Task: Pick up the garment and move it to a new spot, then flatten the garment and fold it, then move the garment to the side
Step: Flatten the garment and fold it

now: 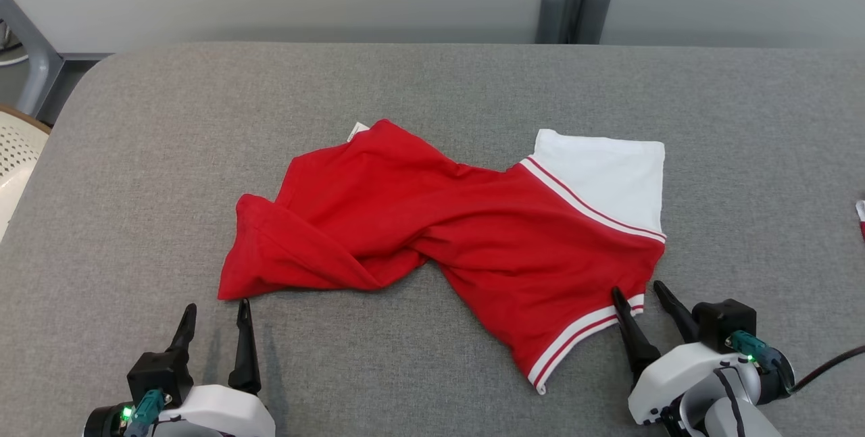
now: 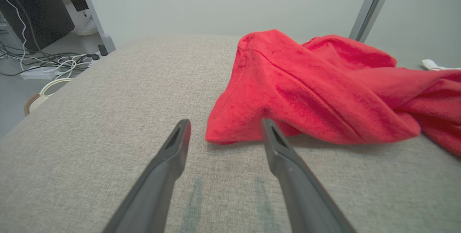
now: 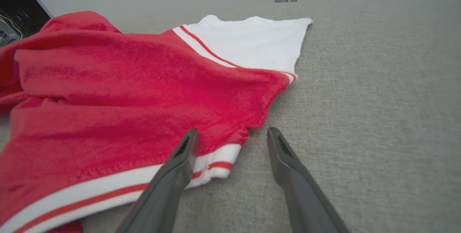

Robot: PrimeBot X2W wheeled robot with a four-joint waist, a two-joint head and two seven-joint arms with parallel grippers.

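Grey woven cloth, coarse and matte, covers the table (image 1: pixel 135 153) from edge to rounded edge. We see the left gripper (image 1: pixel 217 304) low over it at the near left. Its two long dark fingers (image 2: pixel 169 161) are spread wide and taper to blunt tips, with nothing between them but bare weave. Just ahead of those tips lies the near left corner of the garment (image 1: pixel 473 221), a soft fold of red knit with a stitched hem, puffed up rather than flat.

At the near right we see the right gripper (image 1: pixel 636 287), its fingers also parted and holding nothing. Its left finger (image 3: pixel 173 175) crosses in front of the trim (image 1: pixel 574 339), a ribbed white band with a red stripe; we cannot tell whether it touches. Its other finger stands over bare table, just beside the trim's corner.

From there the garment spreads across the middle of the table, twisted at its waist into a deep diagonal crease, the red halves bunched on either side. A smooth white sleeve (image 1: pixel 608 173) lies flat at the far right, edged with two thin stripes. A small white tag (image 1: pixel 356 131) peeks out at the far edge.

Beyond the table stand two rounded grey posts (image 1: pixel 574 11) against a pale wall, and a cream perforated basket (image 1: pixel 17 146) sits at the left.
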